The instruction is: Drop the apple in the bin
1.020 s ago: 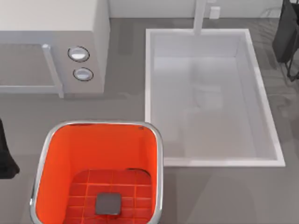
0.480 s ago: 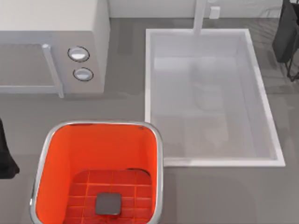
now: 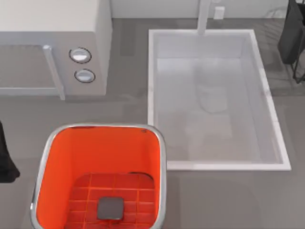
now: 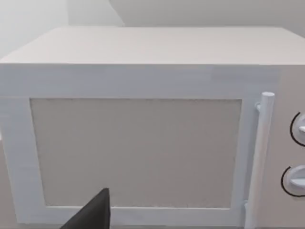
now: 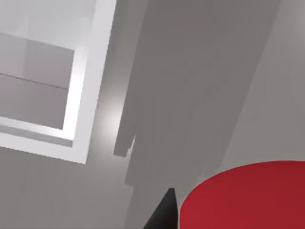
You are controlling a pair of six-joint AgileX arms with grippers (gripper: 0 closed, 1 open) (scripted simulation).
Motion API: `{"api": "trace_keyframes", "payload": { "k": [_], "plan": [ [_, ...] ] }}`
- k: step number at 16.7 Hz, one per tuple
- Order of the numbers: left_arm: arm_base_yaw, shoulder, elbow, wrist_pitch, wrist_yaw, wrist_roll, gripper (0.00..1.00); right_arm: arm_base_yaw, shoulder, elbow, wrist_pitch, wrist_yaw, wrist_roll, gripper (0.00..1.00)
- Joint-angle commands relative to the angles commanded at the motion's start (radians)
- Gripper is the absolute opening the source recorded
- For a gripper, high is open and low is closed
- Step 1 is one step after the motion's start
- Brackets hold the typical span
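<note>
Apple close under the right wrist, bin waiting at the near edge

The apple (image 5: 243,198) looms red and large right beside the black tip of the right tool (image 5: 164,212), above grey tabletop (image 3: 228,200) next to the white sink (image 3: 157,95) rim; whether the tool is clamped on it I cannot tell. The bin (image 3: 164,157), orange inside with a silver rim, sits at the tabletop's near edge, left of centre. The left arm (image 3: 5,157) is parked at the left edge, its tool (image 4: 93,214) facing the microwave (image 4: 138,148); I cannot tell that tool's state either
</note>
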State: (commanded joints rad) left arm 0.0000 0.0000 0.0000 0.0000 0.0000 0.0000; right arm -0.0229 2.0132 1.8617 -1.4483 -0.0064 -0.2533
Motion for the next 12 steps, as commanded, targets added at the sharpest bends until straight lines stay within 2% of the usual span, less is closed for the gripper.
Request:
{"api": "trace_keyframes", "payload": {
  "k": [3,9,12],
  "plan": [
    [0.0,0.0,0.0,0.0,0.0,0.0,1.0,0.188,0.116,0.191,-0.093,-0.008,-0.035,0.0],
    [0.0,0.0,0.0,0.0,0.0,0.0,1.0,0.713,0.384,0.681,-0.311,-0.034,-0.119,0.0],
    [0.0,0.0,0.0,0.0,0.0,0.0,1.0,0.933,0.489,0.883,-0.397,-0.042,-0.154,0.0]
  ]
}}
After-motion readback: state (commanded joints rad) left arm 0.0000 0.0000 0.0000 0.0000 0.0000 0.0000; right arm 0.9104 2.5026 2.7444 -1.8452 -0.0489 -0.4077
